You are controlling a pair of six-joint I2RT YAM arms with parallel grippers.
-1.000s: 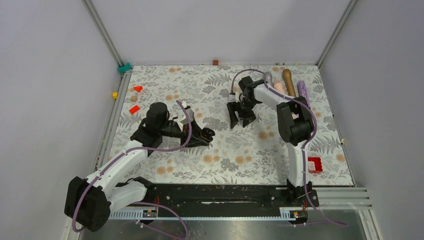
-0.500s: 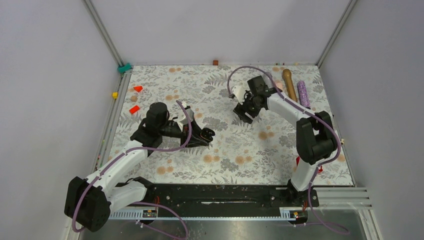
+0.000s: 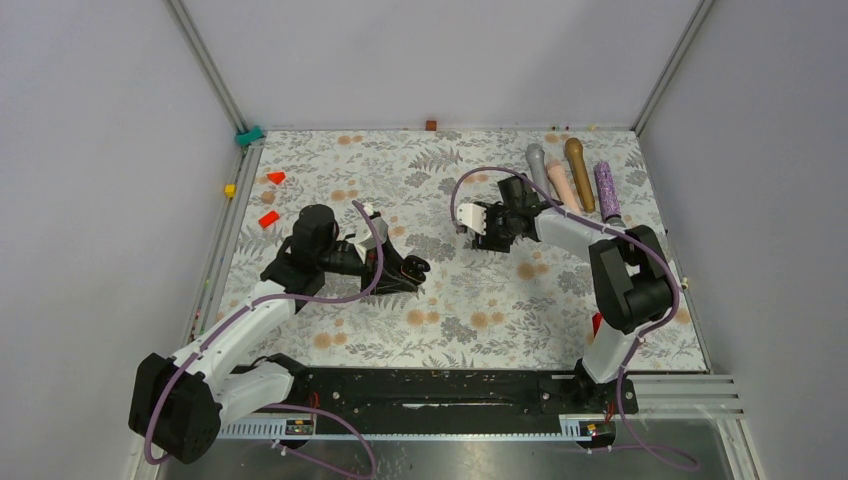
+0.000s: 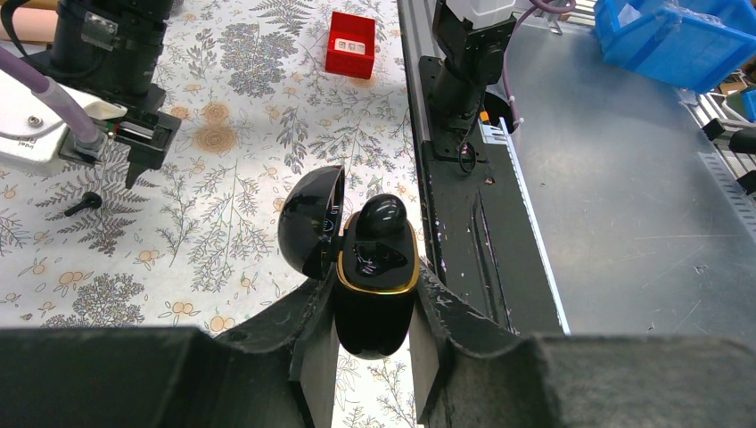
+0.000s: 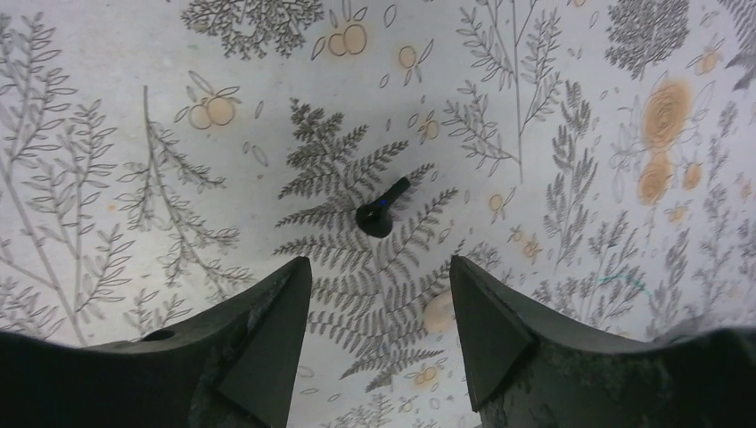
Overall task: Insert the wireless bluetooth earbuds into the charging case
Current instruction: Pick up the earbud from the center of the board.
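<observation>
Item: right claw [image 5: 379,265], fingers spread wide, holding nothing. Change noted: over the last second its arm lifted, swung its elbow out toward 4 o'clock and came down again with the wrist low. The claw now points at a tiny black stemmed earbud [image 5: 378,215]. This lies flat on the floral-printed table [image 3: 400,170] at 12 o'clock of the finger gap, untouched. Judgement: approach made, pick-up not yet begun. Item: left claw [image 4: 374,285], unmoved, clamped on a glossy black oval charging case with a gold rim [image 4: 374,325], its lid hinged open toward 10 o'clock in the left wrist view. A rounded black piece [image 4: 383,214] at the far end of the hollow is probably the other earbud already seated, though that is not certain. From above, the case is at 9 o'clock of the right claw, well apart. Room: only printed cloth surrounds the loose earbud in the right wrist view. Four pen-like cylinders in grey, pink, brown and purple [image 3: 577,165], uncovered by the arm's swing, lie at 2 o'clock by the far right edge. A black base rail [image 3: 450,385] bounds the table at 6 o'clock.
</observation>
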